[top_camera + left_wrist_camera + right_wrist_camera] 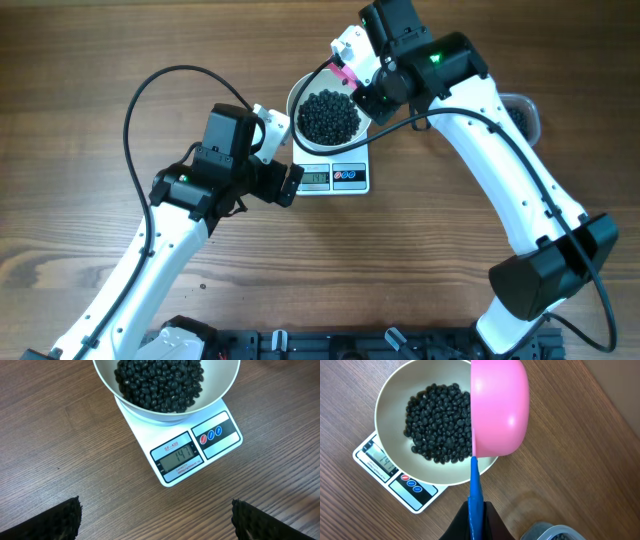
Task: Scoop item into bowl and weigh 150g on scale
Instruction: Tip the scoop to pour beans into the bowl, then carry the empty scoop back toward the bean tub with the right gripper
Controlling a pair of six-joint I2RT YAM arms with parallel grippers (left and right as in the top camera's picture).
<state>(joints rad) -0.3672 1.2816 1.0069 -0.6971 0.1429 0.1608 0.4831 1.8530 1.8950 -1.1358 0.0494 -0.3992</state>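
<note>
Beads (437,422) heap in the bowl (390,405); scoop (500,407) tilts over its rim, long axis running back to right gripper (476,515), clamped on it; left gripper (157,522) gapes empty beside bowl.

- You are seeing the item (160,382) showing glossy black in the plain white bowl (220,382).
- The scale (190,455) is showing white, with a grey display and red and blue buttons.
- The scoop (500,407) is showing pink, its handle (476,495) blue.
- You are working over a brown table (65,450) with streaky wood grain.
- The left fingers (57,522) are showing black, with a ribbed pattern.
</note>
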